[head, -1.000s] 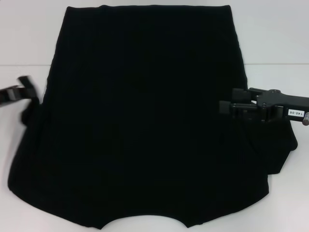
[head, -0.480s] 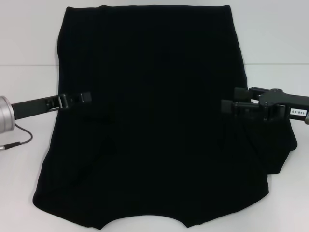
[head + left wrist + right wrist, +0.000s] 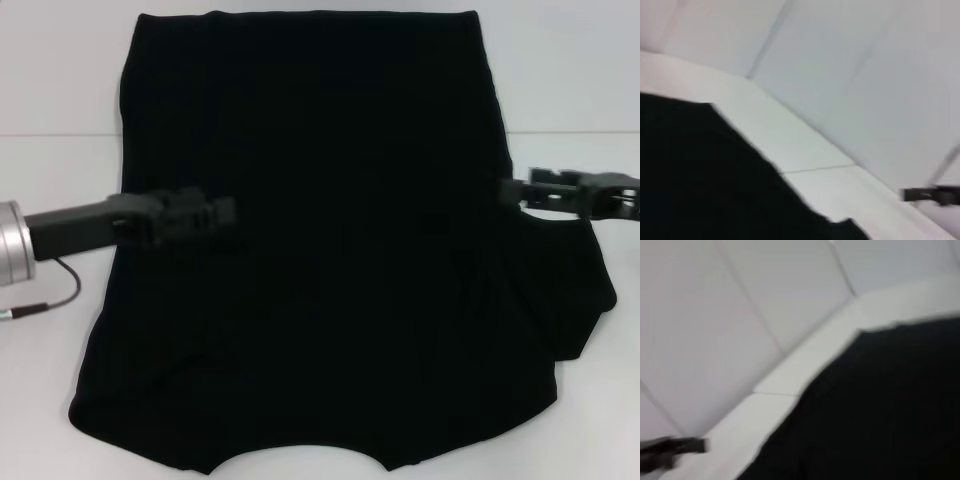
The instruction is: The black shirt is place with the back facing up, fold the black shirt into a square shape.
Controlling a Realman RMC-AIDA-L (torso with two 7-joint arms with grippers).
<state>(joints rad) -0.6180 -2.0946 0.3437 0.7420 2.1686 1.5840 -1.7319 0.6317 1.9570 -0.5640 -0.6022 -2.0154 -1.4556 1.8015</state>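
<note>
While the black shirt [image 3: 310,240] lies spread across most of the white desk [image 3: 60,90] in the head view, its curved neckline sits at 6 o'clock and its straight hem at 12 o'clock. On the 9 o'clock side the sleeve appears folded inward over the body; at 4 o'clock the other sleeve pokes out past the side edge. Reaching in from 9 o'clock, the left gripper [image 3: 215,213] sits over the shirt's folded side, blurred, and whether it is spread or closed, or has any cloth, cannot be told. At 3 o'clock the right gripper [image 3: 515,192] sits at the shirt's edge just above the protruding sleeve; it is open and holds no fabric. A thin cable [image 3: 50,290] trails on the desk below the left arm's silver cuff.

Only the wrist views show the pale panelled wall behind the desk. Each shows a shirt corner on the desk, plus the opposite gripper far off: the right one from the left wrist [image 3: 932,195], the left one from the right wrist [image 3: 675,447]
</note>
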